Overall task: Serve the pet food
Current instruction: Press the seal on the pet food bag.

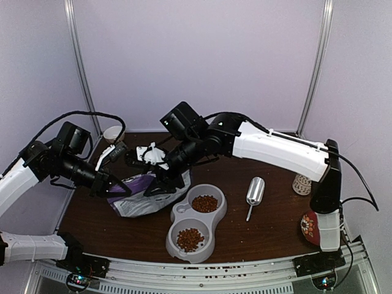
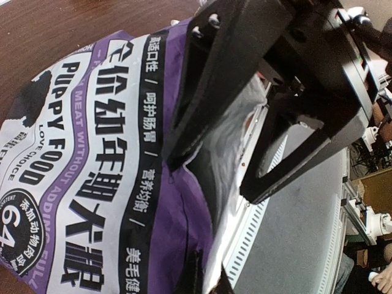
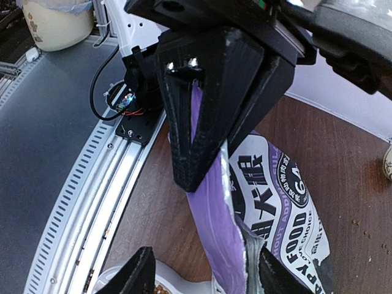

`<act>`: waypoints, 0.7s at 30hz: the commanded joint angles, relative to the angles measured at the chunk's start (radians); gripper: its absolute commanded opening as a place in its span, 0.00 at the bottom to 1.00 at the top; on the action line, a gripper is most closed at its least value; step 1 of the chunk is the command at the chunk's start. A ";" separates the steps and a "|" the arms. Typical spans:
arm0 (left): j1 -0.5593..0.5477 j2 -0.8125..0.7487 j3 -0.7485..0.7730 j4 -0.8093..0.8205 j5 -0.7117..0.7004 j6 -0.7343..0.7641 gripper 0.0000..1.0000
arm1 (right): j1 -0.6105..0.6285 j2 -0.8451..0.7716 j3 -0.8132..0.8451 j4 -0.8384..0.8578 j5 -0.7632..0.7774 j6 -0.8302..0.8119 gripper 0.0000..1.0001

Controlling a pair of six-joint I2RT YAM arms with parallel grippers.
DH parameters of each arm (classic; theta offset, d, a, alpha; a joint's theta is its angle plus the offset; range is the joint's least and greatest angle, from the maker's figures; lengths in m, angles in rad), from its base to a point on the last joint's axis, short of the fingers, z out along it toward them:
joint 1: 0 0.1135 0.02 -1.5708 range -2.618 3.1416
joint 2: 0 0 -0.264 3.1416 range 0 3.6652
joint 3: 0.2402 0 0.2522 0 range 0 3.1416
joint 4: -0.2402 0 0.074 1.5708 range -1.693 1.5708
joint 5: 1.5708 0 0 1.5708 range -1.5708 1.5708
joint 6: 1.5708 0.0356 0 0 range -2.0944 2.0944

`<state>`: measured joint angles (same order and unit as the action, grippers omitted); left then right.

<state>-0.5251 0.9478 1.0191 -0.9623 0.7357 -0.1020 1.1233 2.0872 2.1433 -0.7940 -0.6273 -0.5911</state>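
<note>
The purple puppy food bag [image 1: 144,199] lies on the brown table, left of the grey double bowl [image 1: 211,215]. Pet food fills both of its compartments, the far one [image 1: 204,203] and the near one [image 1: 190,239]. My left gripper [image 1: 119,188] is shut on the bag's edge; in the left wrist view the bag [image 2: 92,165] fills the frame, with the left gripper [image 2: 205,278] pinching it at the bottom. My right gripper [image 3: 203,263] stands open astride the bag's upright top edge [image 3: 220,220], left of the bowl [image 3: 184,286].
A metal scoop [image 1: 254,191] lies right of the bowl. A cream cup [image 1: 113,133] stands at the back left. Two patterned objects [image 1: 301,184] [image 1: 309,225] sit at the table's right edge. The table's metal front rail [image 3: 92,202] runs close by.
</note>
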 commanded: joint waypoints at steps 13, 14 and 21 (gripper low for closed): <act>0.000 -0.016 -0.007 0.097 -0.022 0.022 0.00 | 0.047 0.026 -0.007 0.119 -0.019 0.085 0.00; 0.002 -0.017 -0.006 0.097 -0.024 0.023 0.00 | 0.047 0.026 -0.006 0.114 -0.019 0.084 0.00; 0.001 -0.024 -0.018 0.104 -0.021 0.024 0.00 | 0.050 0.039 0.013 0.133 -0.047 0.124 0.42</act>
<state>-0.5251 0.9264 1.0077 -0.9710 0.7185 -0.0948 1.1275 2.0892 2.1277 -0.7208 -0.5987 -0.4911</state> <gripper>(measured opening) 0.027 0.172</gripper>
